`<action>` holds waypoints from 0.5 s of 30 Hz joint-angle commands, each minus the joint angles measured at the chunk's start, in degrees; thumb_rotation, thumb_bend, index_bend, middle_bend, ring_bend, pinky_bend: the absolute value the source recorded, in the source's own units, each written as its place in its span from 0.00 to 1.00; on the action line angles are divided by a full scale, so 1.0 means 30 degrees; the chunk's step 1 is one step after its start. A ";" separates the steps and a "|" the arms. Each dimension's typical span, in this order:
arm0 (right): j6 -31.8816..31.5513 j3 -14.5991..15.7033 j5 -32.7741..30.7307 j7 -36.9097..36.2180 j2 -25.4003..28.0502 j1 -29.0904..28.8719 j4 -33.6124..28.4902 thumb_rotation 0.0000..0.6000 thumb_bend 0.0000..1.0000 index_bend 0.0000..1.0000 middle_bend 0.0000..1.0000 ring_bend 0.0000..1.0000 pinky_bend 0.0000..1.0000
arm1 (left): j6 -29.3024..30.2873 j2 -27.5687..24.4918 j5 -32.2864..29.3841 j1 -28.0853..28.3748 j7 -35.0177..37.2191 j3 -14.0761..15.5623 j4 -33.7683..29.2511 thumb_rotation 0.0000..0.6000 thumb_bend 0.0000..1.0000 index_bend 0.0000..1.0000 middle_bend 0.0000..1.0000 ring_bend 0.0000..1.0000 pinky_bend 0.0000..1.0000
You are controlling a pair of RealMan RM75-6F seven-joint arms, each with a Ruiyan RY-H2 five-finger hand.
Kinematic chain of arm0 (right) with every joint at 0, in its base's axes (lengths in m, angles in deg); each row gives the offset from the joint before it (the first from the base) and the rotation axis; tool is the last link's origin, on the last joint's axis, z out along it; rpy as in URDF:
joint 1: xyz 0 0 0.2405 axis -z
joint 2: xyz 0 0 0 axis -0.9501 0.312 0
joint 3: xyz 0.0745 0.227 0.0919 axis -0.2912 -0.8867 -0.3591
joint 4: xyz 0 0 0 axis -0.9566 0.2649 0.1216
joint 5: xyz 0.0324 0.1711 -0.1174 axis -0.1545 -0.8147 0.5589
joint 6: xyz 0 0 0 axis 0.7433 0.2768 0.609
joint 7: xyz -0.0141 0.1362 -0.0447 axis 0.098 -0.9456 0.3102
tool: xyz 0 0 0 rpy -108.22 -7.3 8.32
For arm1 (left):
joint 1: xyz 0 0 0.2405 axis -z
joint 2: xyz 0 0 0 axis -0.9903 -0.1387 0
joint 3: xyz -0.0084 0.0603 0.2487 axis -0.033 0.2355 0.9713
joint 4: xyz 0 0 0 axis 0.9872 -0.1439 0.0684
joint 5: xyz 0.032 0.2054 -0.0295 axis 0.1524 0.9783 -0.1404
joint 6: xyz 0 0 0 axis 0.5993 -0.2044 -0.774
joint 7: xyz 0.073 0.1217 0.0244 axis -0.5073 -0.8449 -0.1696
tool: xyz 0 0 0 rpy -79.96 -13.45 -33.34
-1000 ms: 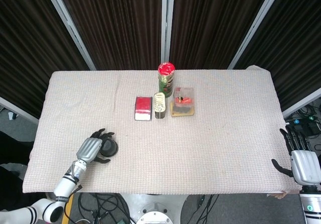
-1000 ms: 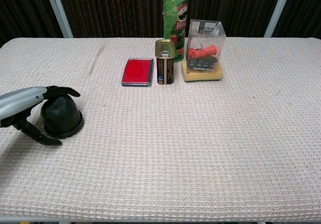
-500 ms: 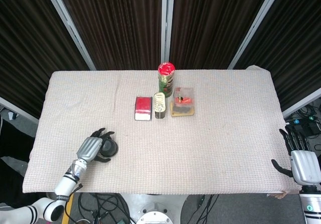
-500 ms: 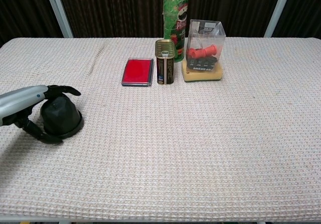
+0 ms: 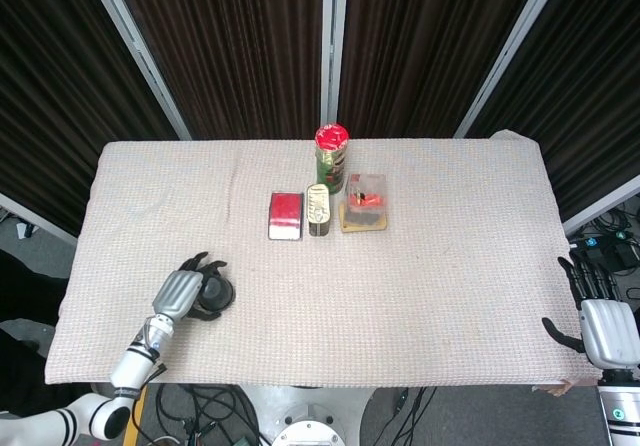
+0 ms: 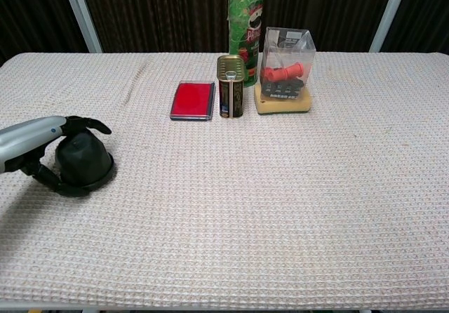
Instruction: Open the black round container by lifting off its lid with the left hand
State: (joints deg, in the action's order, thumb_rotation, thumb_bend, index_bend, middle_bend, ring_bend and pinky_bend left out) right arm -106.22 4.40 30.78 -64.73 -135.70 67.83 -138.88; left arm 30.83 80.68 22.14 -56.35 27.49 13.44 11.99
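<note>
Table: my beige woven cloth-covered table [image 6: 295, 208], dark curtains behind.
Container: black round domed container [image 6: 88, 160], lid on, near-left where I reach easily.
Left hand [image 6: 42, 141]: fingers cupped round it, readying my lift.
Right hand [image 5: 598, 311]: parked aside, fingers apart, holding nothing.

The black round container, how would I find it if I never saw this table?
Start at the table with its pale woven cloth and go to the near left side. The black round container sits there under the left hand, apart from the colourful things clustered at the back. It is the only dark dome-shaped thing.
</note>
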 commanded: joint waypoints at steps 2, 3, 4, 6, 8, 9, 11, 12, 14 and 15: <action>-0.0002 -0.0009 -0.0007 -0.0021 -0.0012 -0.0001 0.0027 1.00 0.13 0.00 0.00 0.00 0.00 | 0.0237 -0.0025 -0.0010 -0.0076 -0.0054 -0.0078 -0.0182 1.00 0.22 0.25 0.45 0.09 0.18; 0.0005 -0.0009 -0.0013 -0.0025 -0.0017 -0.0001 0.0038 1.00 0.13 0.00 0.00 0.00 0.00 | 0.0305 -0.0049 -0.0012 -0.0089 -0.0060 -0.0106 -0.0262 1.00 0.23 0.25 0.46 0.09 0.18; 0.0016 -0.0008 -0.0018 -0.0020 -0.0021 -0.0004 0.0042 1.00 0.13 0.00 0.00 0.00 0.00 | 0.0348 -0.0084 -0.0003 -0.0096 -0.0061 -0.0119 -0.0332 1.00 0.24 0.26 0.47 0.09 0.18; 0.0028 -0.0008 -0.0026 0.0000 -0.0030 -0.0007 0.0050 1.00 0.13 0.00 0.00 0.00 0.00 | 0.0432 -0.0227 0.0026 -0.0094 -0.0034 -0.0166 -0.0563 1.00 0.25 0.27 0.47 0.09 0.18; 0.0035 0.0002 -0.0022 -0.0004 -0.0039 -0.0004 0.0063 1.00 0.13 0.00 0.00 0.00 0.00 | 0.0548 -0.0398 0.0081 -0.0082 -0.0049 -0.0226 -0.0807 1.00 0.26 0.31 0.48 0.10 0.18; 0.0035 0.0000 -0.0023 -0.0007 -0.0043 -0.0004 0.0067 1.00 0.13 0.00 0.00 0.00 0.00 | 0.0672 -0.0512 0.0118 -0.0091 -0.0098 -0.0272 -0.0977 1.00 0.26 0.33 0.48 0.10 0.19; 0.0043 -0.0005 -0.0034 -0.0012 -0.0050 -0.0007 0.0077 1.00 0.13 0.00 0.00 0.00 0.00 | 0.0770 -0.0737 0.0153 -0.0083 -0.0175 -0.0320 -0.1295 1.00 0.26 0.38 0.49 0.12 0.21; 0.0046 -0.0009 -0.0041 -0.0022 -0.0052 -0.0007 0.0082 1.00 0.13 0.00 0.00 0.00 0.00 | 0.0817 -0.0928 0.0173 -0.0077 -0.0254 -0.0339 -0.1534 1.00 0.26 0.40 0.49 0.12 0.21; 0.0040 -0.0012 -0.0042 -0.0043 -0.0055 -0.0004 0.0100 1.00 0.13 0.00 0.00 0.00 0.00 | 0.0894 -0.1204 0.0206 -0.0055 -0.0414 -0.0381 -0.1909 1.00 0.26 0.43 0.51 0.13 0.22; 0.0030 -0.0011 -0.0037 -0.0053 -0.0057 0.0000 0.0107 1.00 0.13 0.00 0.00 0.00 0.00 | 0.0881 -0.1414 0.0203 -0.0014 -0.0563 -0.0408 -0.2168 1.00 0.27 0.43 0.51 0.14 0.22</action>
State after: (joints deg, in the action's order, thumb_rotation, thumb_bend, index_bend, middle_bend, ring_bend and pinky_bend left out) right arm -106.14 4.36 30.67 -64.90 -135.87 67.83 -138.56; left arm 33.32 77.22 22.66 -56.52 26.37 12.38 6.36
